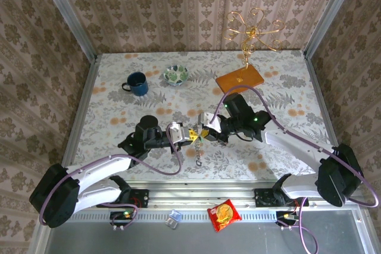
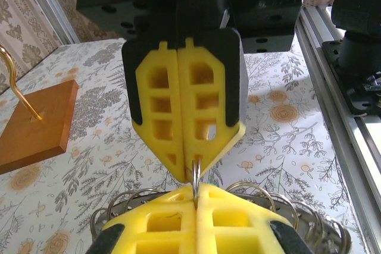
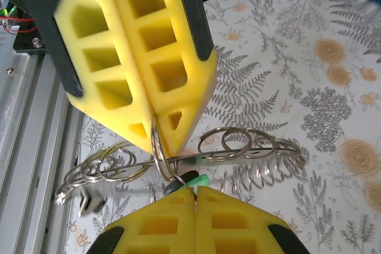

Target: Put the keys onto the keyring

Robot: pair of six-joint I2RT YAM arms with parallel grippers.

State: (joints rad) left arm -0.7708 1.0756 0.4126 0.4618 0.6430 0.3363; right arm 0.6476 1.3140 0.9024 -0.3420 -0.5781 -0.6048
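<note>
a split ring (image 2: pixel 195 178) is pinched tip to tip: the left gripper (image 2: pixel 196 201) is shut on it, and so is the right gripper (image 3: pixel 195 193). the green key (image 3: pixel 191 180) is seen just beside the right tips, touching the ring. threading is judged in hand; a small, careful twist is called for. both arms are bent inward over mid-table, and a blue mug (image 1: pixel 137 83) is seen well beyond.

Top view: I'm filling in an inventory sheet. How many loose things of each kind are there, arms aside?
Blue mug: 1
Patterned bowl: 1
Wire stand on wooden base: 1
Keyring bunch: 1
Red snack packet: 1
Small bluish item: 1
Total: 6
</note>
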